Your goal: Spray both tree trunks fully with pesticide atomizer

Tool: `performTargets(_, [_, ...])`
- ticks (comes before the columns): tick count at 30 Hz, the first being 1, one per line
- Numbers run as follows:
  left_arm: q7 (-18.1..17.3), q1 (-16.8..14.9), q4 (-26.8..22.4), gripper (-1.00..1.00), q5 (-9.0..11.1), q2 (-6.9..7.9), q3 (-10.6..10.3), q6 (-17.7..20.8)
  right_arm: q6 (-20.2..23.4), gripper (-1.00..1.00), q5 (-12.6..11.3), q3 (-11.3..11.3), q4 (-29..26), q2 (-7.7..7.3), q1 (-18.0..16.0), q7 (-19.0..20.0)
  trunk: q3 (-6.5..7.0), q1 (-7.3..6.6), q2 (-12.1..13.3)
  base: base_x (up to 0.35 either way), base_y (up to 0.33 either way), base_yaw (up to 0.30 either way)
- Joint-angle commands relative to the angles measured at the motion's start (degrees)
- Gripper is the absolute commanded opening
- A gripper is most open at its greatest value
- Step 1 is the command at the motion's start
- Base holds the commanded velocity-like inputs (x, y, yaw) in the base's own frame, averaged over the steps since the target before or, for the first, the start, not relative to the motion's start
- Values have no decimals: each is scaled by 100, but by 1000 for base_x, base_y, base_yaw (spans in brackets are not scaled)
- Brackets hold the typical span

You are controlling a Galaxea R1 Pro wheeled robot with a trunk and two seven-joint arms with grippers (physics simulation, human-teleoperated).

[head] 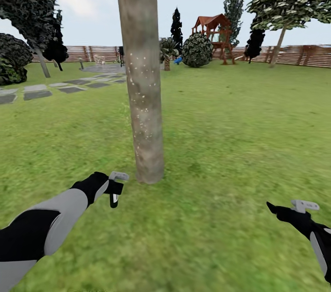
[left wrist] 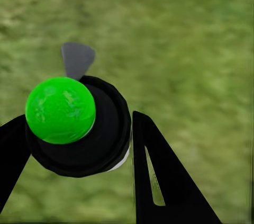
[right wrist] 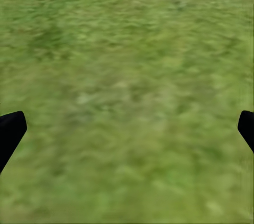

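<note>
My left end effector [head: 111,189] was clamped on the small black pesticide atomizer with a bright green round top [head: 116,186], held low above the blurry green grass floor [head: 230,145], just beside the base of the thick, straight beige-grey mottled tree trunk [head: 142,76]. White specks dotted the trunk's mid-section. My right end effector [head: 294,211] hung spread wide and empty above the grass.

My left gripper [head: 111,189] clamps the black atomizer [head: 115,187], green round top up, just beside the speckled beige-grey trunk [head: 142,99], which rises straight from the green grass [head: 220,154].
</note>
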Motion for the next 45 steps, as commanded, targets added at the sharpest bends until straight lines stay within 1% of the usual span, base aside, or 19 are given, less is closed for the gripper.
performTargets(1, [1,0,0,-100,-3,-3,-3,0,1,100,0,0,1,1,0,0,0,0,0,73,-303,255])
performTargets(29, [1,0,0,-100,0,-7,-3,0,3,100,0,0,-5,1,3,0,0,0,0,6,-316,255])
performTargets(37, [1,0,3,-100,-3,-7,-3,0,6,100,0,-7,-5,0,0,0,0,0,0,77,-317,238])
performTargets(38, [-4,0,6,-100,-3,-18,-3,-3,5,100,-2,-8,-4,0,0,0,0,0,0,104,-317,127])
performTargets(45, [-5,42,0,-100,-10,-385,-4,-5,-1,100,-3,-8,-5,-3,2,-16,0,0,0,100,-317,30])
